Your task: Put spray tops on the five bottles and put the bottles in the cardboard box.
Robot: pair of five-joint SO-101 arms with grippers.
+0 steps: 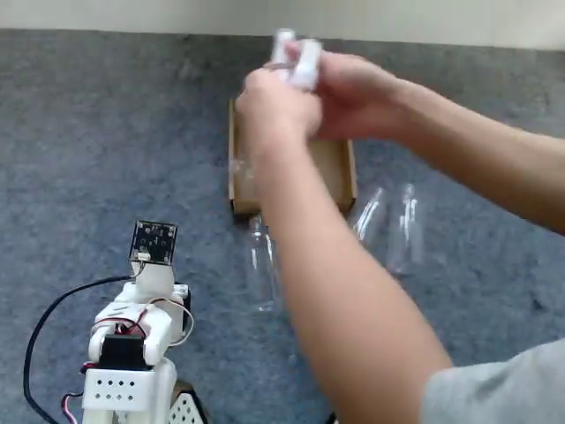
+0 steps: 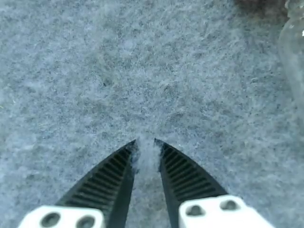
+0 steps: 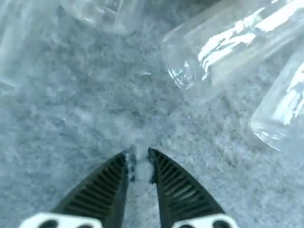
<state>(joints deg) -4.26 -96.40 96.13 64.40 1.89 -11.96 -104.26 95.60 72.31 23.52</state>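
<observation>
A person's two hands [image 1: 296, 102] hold white spray tops [image 1: 300, 55] above the cardboard box [image 1: 335, 172]. Three clear bottles without tops lie on the grey carpet in front of the box: one [image 1: 262, 265] near its front corner, two [image 1: 369, 216] [image 1: 406, 228] side by side to the right. My left arm [image 1: 141, 322] stands at the lower left, its gripper [image 2: 146, 141] shut and empty over bare carpet. My right gripper [image 3: 139, 151] is shut and empty, just short of two bottle bases [image 3: 223, 42] [image 3: 280, 109].
The person's forearm [image 1: 353, 309] crosses the middle of the table from the lower right. A black cable [image 1: 44, 327] loops beside the left arm. Another clear bottle [image 3: 102, 12] lies farther off, and a bottle's edge [image 2: 294, 52] shows in the left wrist view.
</observation>
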